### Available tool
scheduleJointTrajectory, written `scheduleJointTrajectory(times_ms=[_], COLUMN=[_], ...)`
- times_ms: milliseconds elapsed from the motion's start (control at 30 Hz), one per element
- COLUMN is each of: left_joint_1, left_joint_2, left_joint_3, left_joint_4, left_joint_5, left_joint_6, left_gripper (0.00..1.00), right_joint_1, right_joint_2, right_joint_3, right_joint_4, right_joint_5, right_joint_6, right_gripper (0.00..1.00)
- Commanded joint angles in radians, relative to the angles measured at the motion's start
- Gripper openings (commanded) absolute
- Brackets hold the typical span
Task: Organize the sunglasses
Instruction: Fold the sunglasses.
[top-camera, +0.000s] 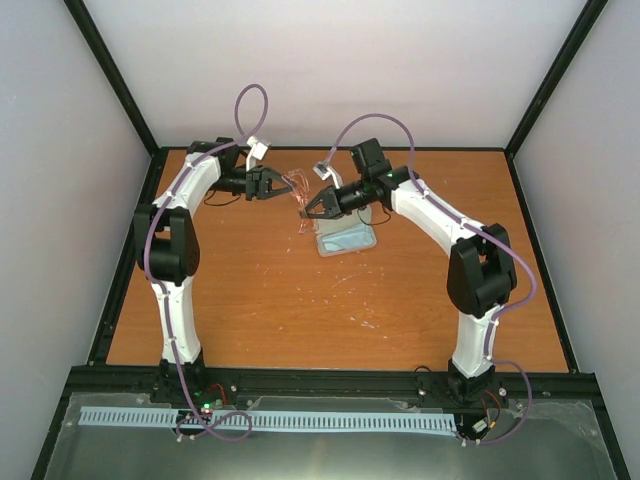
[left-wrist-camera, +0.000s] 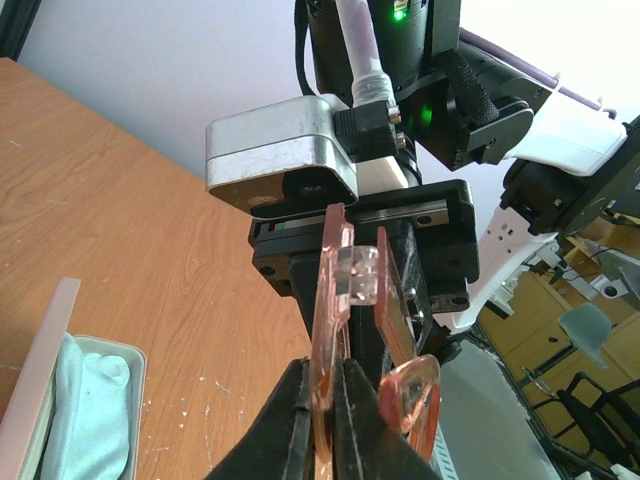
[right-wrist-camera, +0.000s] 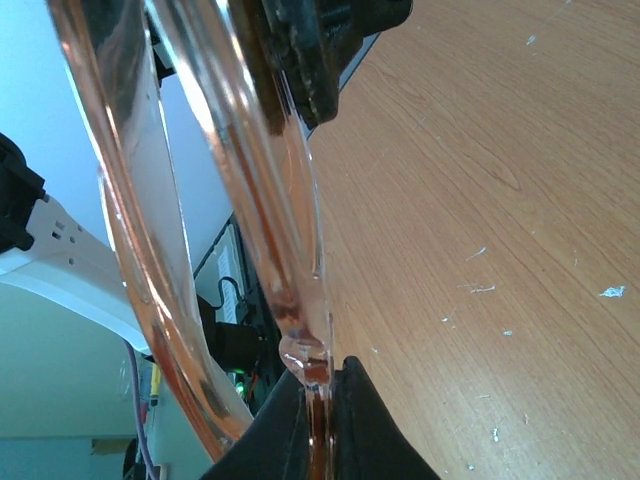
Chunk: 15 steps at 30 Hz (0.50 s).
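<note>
The left gripper (top-camera: 272, 186) and the right gripper (top-camera: 312, 207) are both clenching the frame of the sunglasses (top-camera: 297, 188), which are hanging in the air between them over the far middle of the table (top-camera: 300, 310). Their long axis is sloping down from far to near. The open case (top-camera: 347, 251) is lying just below, nearer to the right arm.

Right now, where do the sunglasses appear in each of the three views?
Top external: the sunglasses are far centre, in the air between the left gripper and the right gripper.
Left wrist: bottom centre, edge-on, pinched by the left gripper.
Right wrist: filling the left half, pinched by the right gripper.
Shared landmark: the wooden table, in all three.
</note>
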Motion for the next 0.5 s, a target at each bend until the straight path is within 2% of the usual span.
scheduleJointTrajectory(times_ms=[0, 200, 333, 467], left_joint_1=[-0.011, -0.004, 0.002, 0.002], left_joint_2=[0.013, 0.027, 0.039, 0.044], left_joint_3=[0.046, 0.062, 0.073, 0.077], left_joint_4=[0.012, 0.014, 0.013, 0.014], left_joint_5=[0.187, 0.197, 0.196, 0.199], left_joint_6=[0.028, 0.007, 0.003, -0.001], left_gripper=[0.01, 0.01, 0.01, 0.01], right_joint_1=[0.015, 0.004, -0.034, -0.085], right_joint_2=[0.023, 0.025, -0.024, -0.070], right_joint_3=[0.040, 0.070, 0.056, 0.048], right_joint_4=[-0.003, -0.081, -0.125, -0.171], right_joint_5=[-0.011, 0.029, 0.025, 0.034], right_joint_6=[0.020, -0.006, -0.028, -0.058], right_gripper=[0.05, 0.35, 0.43, 0.46])
